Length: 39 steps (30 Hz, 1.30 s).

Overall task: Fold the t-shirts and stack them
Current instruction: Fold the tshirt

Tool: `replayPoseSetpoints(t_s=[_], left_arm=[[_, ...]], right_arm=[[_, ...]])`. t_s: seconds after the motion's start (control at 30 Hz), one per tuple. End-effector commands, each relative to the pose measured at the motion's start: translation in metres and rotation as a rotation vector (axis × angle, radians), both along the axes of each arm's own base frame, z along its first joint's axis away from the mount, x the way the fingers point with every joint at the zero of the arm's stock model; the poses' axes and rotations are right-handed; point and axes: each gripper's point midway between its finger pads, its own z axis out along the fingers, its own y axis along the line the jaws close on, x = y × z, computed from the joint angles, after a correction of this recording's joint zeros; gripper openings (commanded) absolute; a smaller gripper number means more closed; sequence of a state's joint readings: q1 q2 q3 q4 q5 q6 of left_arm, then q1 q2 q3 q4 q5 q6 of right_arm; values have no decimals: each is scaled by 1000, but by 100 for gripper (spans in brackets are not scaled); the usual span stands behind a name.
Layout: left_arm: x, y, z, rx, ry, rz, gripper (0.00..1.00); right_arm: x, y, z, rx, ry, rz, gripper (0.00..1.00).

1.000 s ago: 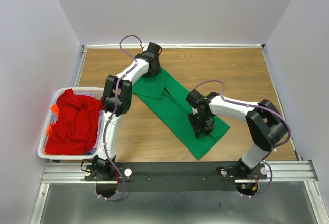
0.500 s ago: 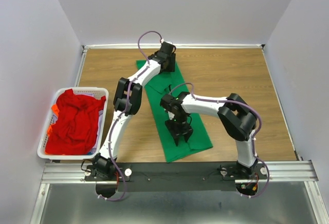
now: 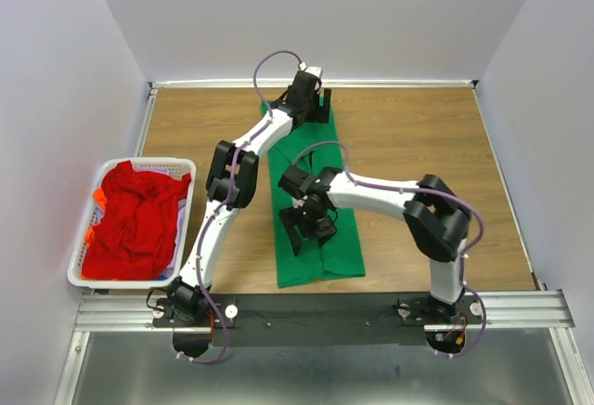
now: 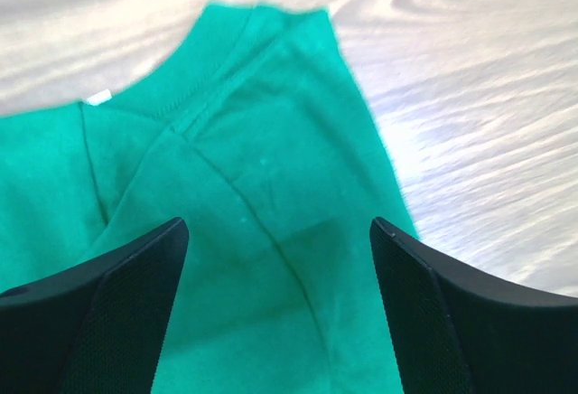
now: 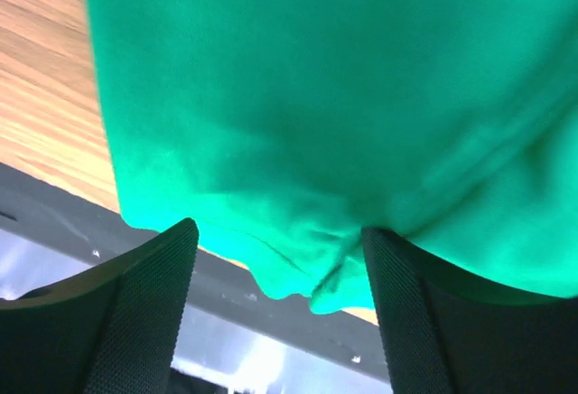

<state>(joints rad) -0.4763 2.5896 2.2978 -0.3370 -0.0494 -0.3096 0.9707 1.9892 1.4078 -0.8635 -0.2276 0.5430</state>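
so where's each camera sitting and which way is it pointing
top external: above and behind the bases, looking down on the table, green t-shirt and basket; left arm and right arm show.
left wrist: on the left gripper, facing down at the shirt's collar end; its two fingers show.
right wrist: on the right gripper, facing the shirt's near end at the table's front edge; its fingers show.
shared: all three see the green t-shirt.
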Motion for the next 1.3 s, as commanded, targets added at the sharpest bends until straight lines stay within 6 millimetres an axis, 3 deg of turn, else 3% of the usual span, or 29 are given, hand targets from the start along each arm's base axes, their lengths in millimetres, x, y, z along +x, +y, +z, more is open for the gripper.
replayPoseSetpoints(t_s=[0.0, 0.03, 0.07, 0.13, 0.2, 0.27, 0.3, 0.33, 0.37, 0.43, 0.47, 0.5, 0.63, 0.77, 0.87, 1.07, 1.27], left_arm=[[7, -9, 117, -127, -196, -10, 92], [7, -4, 132, -136, -218, 17, 92], [1, 1, 162, -164, -246, 37, 92], [-6, 8, 186, -193, -265, 74, 92], [-24, 18, 209, -230, -254, 107, 92], [-39, 29, 216, -226, -236, 140, 92], [-58, 35, 215, -230, -207, 162, 92], [-67, 43, 212, -219, -189, 199, 91], [-93, 53, 200, -192, -132, 211, 91], [-121, 65, 183, -184, -65, 263, 91], [-148, 75, 142, -125, 25, 275, 90], [-168, 82, 152, -141, 22, 283, 89], [-250, 100, 101, -79, 173, 297, 87], [-334, 115, 52, -29, 345, 278, 84], [-378, 110, 34, -26, 447, 217, 83], [-447, 99, 10, -22, 587, 103, 81], [-477, 95, -6, -20, 656, 64, 81]], right_arm=[[29, -8, 37, 51, -225, -82, 83], [26, -20, 37, 38, -229, -91, 85], [24, -27, 38, 36, -231, -93, 85], [22, -38, 54, 70, -256, -106, 86], [12, -55, 50, 53, -241, -115, 86], [10, -70, 54, 50, -267, -159, 86], [2, -87, 41, 4, -247, -191, 84], [4, -98, 37, -26, -274, -214, 84], [6, -104, 41, -12, -287, -237, 83], [0, -120, 34, -39, -292, -273, 79], [2, -126, 37, -28, -304, -300, 76], [1, -130, 37, -24, -310, -314, 74], [-8, -153, 21, -57, -288, -358, 66], [-17, -152, 16, -26, -246, -376, 61], [-26, -150, 11, -16, -197, -372, 57], [-31, -150, 4, -23, -167, -376, 46], [-39, -145, -5, 1, -123, -353, 45]])
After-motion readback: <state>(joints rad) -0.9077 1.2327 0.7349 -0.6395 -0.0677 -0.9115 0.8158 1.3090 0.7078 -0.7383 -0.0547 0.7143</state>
